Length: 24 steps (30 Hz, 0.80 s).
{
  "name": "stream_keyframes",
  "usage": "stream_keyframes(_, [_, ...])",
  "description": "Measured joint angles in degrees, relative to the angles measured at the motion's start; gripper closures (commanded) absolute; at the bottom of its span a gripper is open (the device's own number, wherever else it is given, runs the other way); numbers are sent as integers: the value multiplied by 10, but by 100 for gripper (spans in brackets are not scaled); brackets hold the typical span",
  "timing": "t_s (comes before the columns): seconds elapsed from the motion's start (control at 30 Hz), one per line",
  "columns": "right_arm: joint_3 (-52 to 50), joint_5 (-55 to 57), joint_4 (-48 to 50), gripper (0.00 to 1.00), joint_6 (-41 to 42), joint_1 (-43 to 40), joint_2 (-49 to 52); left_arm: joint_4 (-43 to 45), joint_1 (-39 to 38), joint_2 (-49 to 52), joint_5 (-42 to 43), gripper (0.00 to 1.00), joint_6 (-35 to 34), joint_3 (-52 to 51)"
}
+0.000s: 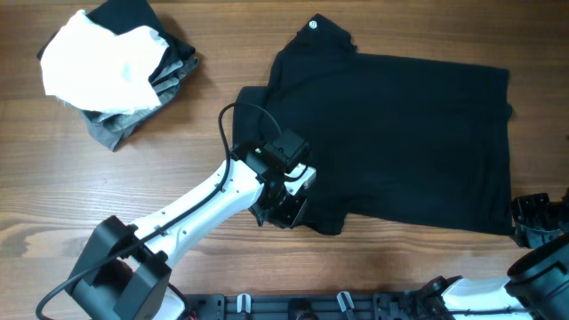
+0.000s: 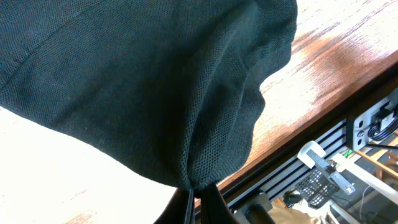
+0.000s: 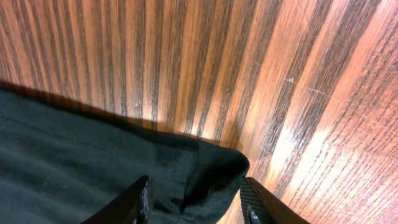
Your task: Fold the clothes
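Starting nearest you: your left gripper is pinched tight on a fold of the black shirt. In the left wrist view the mesh knit is bunched right into the closed tips. From overhead, that grab sits at the shirt's near left corner.

Your right gripper is the one that needs work, I'd say. Its fingers stand apart with the shirt's near right corner poking in between them, and nothing is clamped yet. The corner looks curled over on itself there, so I'd push in a touch deeper before closing. That way you catch the whole thickness and not just the edge. A shallow bite on knit like this will probably slip once you lift.

Once both corners are held, my guess is the move is to lift them together and carry the near edge across toward the far one. Raise both sides evenly, or the cloth will likely twist and drag on the bench. The shirt lies spread fairly flat across the right half of the bench, with its collar end at the left, so there's room to lay it over itself.

Way off at the far left is a pile of clothes, white on top of grey and dark stuff. It's well apart from the shirt, so it should be no bother.
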Motion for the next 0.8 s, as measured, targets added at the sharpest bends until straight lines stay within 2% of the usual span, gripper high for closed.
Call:
stream_keyframes(0.07, [-11, 2, 16, 57, 0, 0, 0, 0, 0, 0, 0, 96, 0, 0])
stream_keyframes(0.1, [-23, 3, 24, 69, 2, 0, 0, 0, 0, 0, 0, 96, 0, 0])
stream_keyframes(0.17, [-33, 6, 27, 79, 7, 0, 0, 2, 0, 0, 0, 96, 0, 0])
stream_keyframes(0.23, [-33, 5, 30, 95, 9, 0, 0, 7, 0, 0, 0, 96, 0, 0])
stream_keyframes(0.43, [-29, 4, -6, 96, 10, 0, 0, -15, 0, 0, -4, 96, 0, 7])
stream_keyframes(0.5, [-7, -27, -35, 95, -5, 0, -3, -62, 0, -1, -18, 96, 0, 36])
stream_keyframes(0.57, [22, -57, -59, 96, -18, 0, -10, -68, 2, -2, -32, 96, 0, 63])
stream_keyframes(0.7, [34, -96, -42, 96, -37, 0, -16, -48, 33, -2, -72, 96, 0, 83])
stream_keyframes(0.8, [34, -169, -5, 96, -60, 0, -16, -3, 57, -2, -88, 96, 0, 83])
